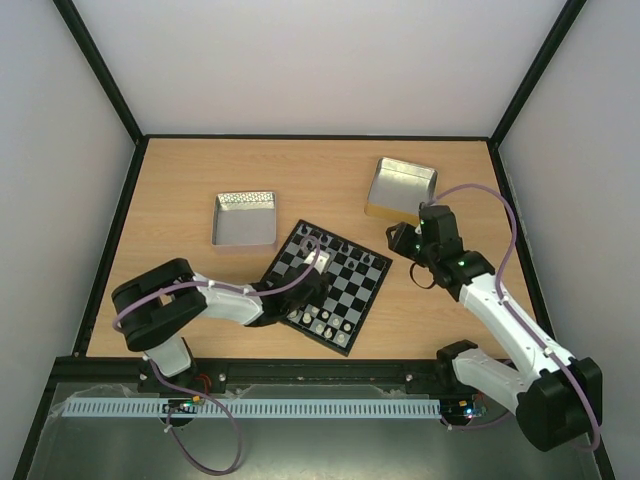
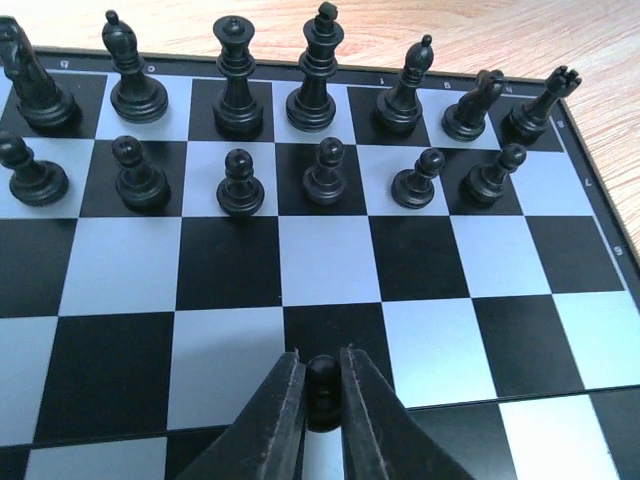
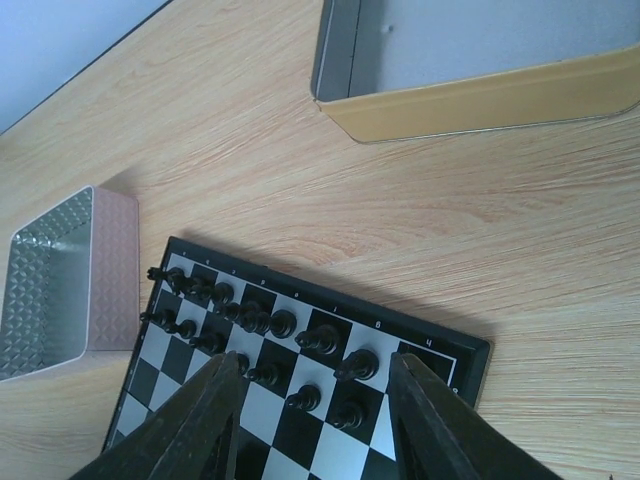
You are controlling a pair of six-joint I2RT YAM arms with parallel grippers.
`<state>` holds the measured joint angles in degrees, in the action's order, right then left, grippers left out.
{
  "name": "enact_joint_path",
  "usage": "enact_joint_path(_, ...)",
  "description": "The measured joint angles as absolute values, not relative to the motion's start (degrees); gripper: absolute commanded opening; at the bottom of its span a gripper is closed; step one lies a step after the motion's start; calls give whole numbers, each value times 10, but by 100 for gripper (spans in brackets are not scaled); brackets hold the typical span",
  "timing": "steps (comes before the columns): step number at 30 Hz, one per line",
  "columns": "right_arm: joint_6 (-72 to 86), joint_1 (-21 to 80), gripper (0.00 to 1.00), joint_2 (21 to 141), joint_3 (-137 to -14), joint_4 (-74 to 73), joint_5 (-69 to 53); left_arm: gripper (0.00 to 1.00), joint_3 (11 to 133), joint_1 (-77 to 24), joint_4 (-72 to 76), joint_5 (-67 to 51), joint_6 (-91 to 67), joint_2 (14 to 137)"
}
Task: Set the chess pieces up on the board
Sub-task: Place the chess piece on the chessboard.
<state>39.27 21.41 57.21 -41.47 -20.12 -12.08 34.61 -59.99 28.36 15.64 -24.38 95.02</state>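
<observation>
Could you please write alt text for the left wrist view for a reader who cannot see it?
The left gripper is shut on a black pawn over the board; two rows of black chess pieces line its far edge.

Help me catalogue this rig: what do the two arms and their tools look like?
Both the left arm and right arm have white links with chunky black joint housings, and a purple cable loops along each. Small green lights glow near the right arm's base. The left tool and right tool each have two tapered matte-black fingers.
</observation>
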Motion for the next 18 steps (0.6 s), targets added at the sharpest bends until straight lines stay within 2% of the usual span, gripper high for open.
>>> enact_joint_path(7,393,214,42,562,-413,-200,-122,26,346,-600,276,162,-241,957)
enact_joint_path(12,390,214,42,561,-413,-204,-130,35,346,-600,261,159,-238,949)
enact_joint_path(18,373,240,48,580,-423,-222,-129,42,347,-575,223,135,-254,870)
